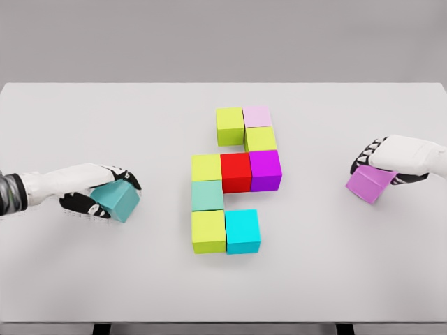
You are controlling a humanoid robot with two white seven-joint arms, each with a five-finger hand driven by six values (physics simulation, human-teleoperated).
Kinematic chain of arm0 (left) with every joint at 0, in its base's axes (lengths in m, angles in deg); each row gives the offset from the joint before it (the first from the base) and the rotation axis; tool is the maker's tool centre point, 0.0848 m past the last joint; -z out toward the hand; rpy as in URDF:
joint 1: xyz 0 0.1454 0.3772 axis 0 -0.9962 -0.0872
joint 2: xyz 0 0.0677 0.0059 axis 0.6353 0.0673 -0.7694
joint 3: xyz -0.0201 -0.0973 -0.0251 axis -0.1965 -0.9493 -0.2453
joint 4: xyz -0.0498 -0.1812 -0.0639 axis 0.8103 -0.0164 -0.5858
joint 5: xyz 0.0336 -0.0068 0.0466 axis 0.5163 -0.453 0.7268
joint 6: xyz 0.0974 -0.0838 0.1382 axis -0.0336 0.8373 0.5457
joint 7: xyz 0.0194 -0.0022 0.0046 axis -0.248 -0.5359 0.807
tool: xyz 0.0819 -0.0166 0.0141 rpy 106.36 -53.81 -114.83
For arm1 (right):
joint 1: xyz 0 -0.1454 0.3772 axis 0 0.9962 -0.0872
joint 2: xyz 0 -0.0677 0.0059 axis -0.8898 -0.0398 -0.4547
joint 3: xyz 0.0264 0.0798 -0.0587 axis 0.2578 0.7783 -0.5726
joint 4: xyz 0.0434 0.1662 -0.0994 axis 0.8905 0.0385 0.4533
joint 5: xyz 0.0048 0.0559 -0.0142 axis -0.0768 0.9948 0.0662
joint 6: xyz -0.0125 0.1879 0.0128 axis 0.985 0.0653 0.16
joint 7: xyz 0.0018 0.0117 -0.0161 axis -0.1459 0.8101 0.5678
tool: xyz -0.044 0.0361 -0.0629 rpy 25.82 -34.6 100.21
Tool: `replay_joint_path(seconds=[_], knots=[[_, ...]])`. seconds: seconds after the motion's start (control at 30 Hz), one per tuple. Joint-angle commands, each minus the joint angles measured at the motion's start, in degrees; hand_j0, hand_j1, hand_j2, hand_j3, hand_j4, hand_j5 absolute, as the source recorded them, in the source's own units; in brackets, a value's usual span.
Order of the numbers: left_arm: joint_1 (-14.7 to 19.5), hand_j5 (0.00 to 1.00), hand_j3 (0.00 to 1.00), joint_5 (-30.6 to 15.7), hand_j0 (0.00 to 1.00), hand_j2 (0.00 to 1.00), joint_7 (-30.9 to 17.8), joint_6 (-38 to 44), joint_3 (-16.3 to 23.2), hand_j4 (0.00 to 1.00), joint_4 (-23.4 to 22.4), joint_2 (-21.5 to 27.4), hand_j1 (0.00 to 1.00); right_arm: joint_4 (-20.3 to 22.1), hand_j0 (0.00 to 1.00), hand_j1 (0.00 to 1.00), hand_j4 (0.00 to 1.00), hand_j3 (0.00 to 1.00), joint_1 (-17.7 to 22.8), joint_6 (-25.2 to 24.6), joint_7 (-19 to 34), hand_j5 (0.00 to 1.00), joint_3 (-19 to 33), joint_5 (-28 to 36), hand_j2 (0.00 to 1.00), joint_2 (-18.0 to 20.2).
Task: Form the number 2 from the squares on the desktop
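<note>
Nine coloured cubes sit mid-desk in an unfinished "2", its bottom row ending at the cyan cube (242, 231). My left hand (94, 192), near the desk's left edge, grasps a teal cube (117, 201); my right hand (391, 162), near the right edge, grasps a violet cube (370, 183). The open slot beside cyan faces right, so I judge my right hand better placed.

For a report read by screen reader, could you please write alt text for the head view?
Nine coloured cubes form a partial number 2 at the centre of a white table. The left hand grips a teal cube at the left, and the right hand grips a purple cube at the right.
</note>
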Motion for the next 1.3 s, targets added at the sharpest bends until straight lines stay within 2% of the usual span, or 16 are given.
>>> replay_joint_path(seconds=[0.0,0.27,0.47,0.57,0.83,0.93,1.1,1.27], knots=[[0.1,0.47,0.47,-0.69,0.47,0.47,0.14,2.31,-0.16,0.47,-0.63,-1.05,0.47,0.44,0.69,0.69,0.69,0.69,0.0,-0.14,-0.01,0.69,0.01,2.64,0.69,0.07],[3.61,0.46,0.46,-0.78,0.46,0.46,0.14,5.65,-0.16,0.46,-6.69,-7.55,0.46,3.69,0.72,0.72,0.72,0.72,0.0,-0.14,-0.01,0.72,0.36,5.72,0.72,0.34],[5.63,0.44,0.44,-1.48,0.44,0.44,0.23,7.93,-0.33,0.44,-10.47,-11.59,0.44,10.54,0.72,0.72,0.72,0.72,0.97,-0.14,-0.01,0.72,0.18,5.89,0.72,0.43],[6.51,0.44,0.44,-1.57,0.44,0.44,0.49,9.08,-0.6,0.44,-11.96,-13.44,0.44,14.41,0.73,0.73,0.73,0.73,2.99,-0.14,-0.01,0.73,0.01,5.8,0.73,0.51],[8.36,0.41,0.41,-2.54,0.41,0.41,0.58,11.8,-1.13,0.41,-13.02,-15.99,0.41,14.94,0.73,0.73,0.73,0.73,2.64,-0.14,-0.01,0.73,-0.35,6.59,0.73,0.34],[9.59,0.41,0.41,-2.98,0.41,0.41,0.58,12.68,-1.21,0.41,-14.77,-17.57,0.41,14.94,0.73,0.73,0.73,0.73,2.2,-0.14,-0.01,0.73,-2.37,6.59,0.73,0.25],[10.91,0.41,0.41,-2.98,0.41,0.41,0.58,14.53,-1.21,0.41,-18.03,-21.44,0.41,14.94,0.73,0.73,0.73,0.73,-0.96,-0.14,-0.01,0.73,-7.64,6.59,0.73,-0.89],[11.79,0.41,0.41,-2.98,0.41,0.41,0.58,18.13,-1.21,0.41,-18.47,-24.25,0.41,15.12,0.74,0.74,0.74,0.74,-3.25,-0.14,-0.01,0.74,-12.21,6.51,0.74,-2.39]])
